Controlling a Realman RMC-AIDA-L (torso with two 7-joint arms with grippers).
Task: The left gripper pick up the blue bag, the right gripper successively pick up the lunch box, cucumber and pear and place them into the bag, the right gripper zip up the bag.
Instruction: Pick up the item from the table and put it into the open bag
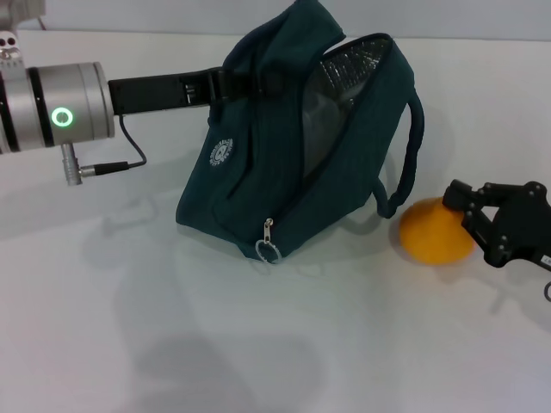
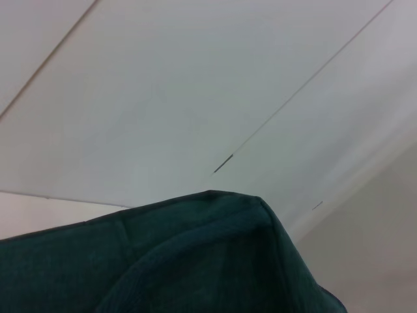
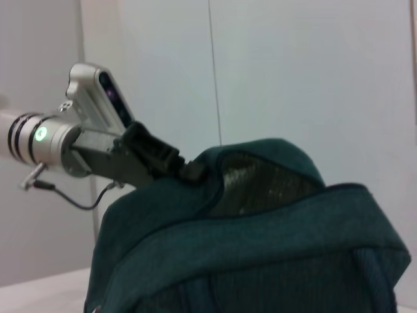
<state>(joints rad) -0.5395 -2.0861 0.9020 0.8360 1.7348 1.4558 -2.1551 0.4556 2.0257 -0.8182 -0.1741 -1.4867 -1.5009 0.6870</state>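
Well, the bench [image 1: 129, 344] stretches out white in front of me, and on it sits the blue bag [image 1: 258, 172], tipped with its mouth gaping toward the right and its foil lining on show. My left gripper [image 1: 225, 84] comes in from the left and has the bag's top edge pinched between its fingers, propping the opening up. I judge that first step done. Something pale and boxy shows dimly inside the mouth, which may be the lunch box, though I can't be sure; no cucumber lies anywhere on the bench, so I'd guess both are already in.

What's left is the pear [image 1: 436, 231], resting on the bench just right of the bag, close to the hanging handle [image 1: 411, 146]. My right gripper [image 1: 465, 211] is at it from the right side, fingers closed on its far-right flank and gripping it. After that comes the drop into the bag and the zip, whose ring pull [image 1: 268, 249] dangles at the near corner.

That handle loop sits between pear and opening, so it could snag my way in.
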